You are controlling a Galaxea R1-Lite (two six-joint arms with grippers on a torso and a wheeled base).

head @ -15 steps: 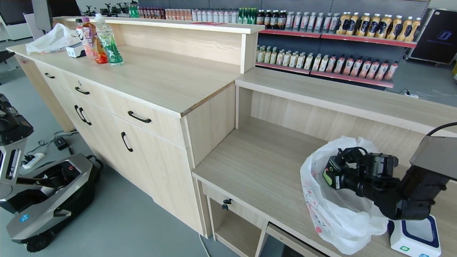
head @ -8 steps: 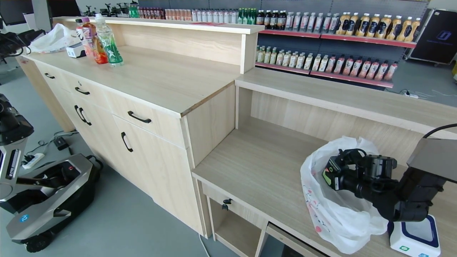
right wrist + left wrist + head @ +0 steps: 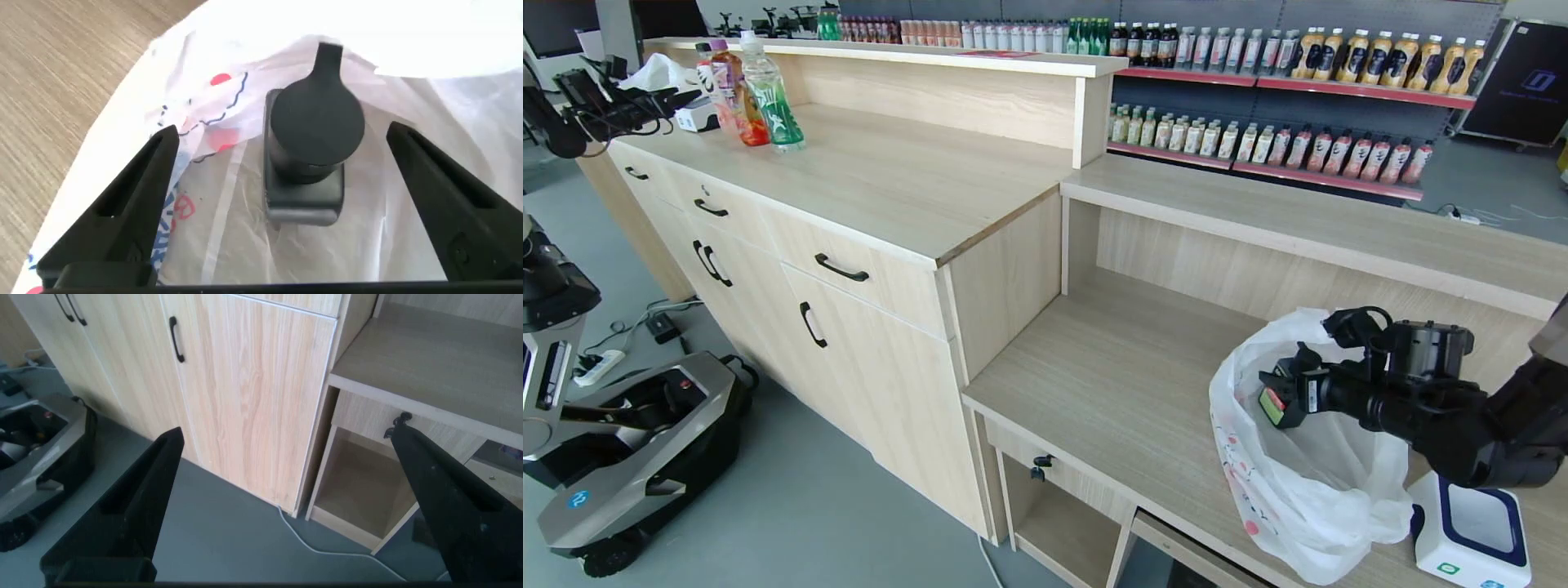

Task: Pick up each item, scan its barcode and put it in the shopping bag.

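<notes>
R hand [image 3: 282, 135] lifted slightly, open over white red-printed bag [image 3: 1307, 506], black item [image 3: 310, 155] inside; L hand [image 3: 286, 433] open.

A: The shopping bag [image 3: 1307, 498] is recorded as translucent white, with red and blue print.

B: Confirmed. The item [image 3: 315, 147] inside is logged dark grey. The scanner [image 3: 1470, 531] is noted white, blue-bordered; the counter [image 3: 1127, 367] pale wood grain.

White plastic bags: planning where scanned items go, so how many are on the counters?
2. One white plastic bag stands open on the lower wooden counter; a second white plastic bag lies crumpled at the upper wooden counter's far left end. More may be hidden.
</notes>
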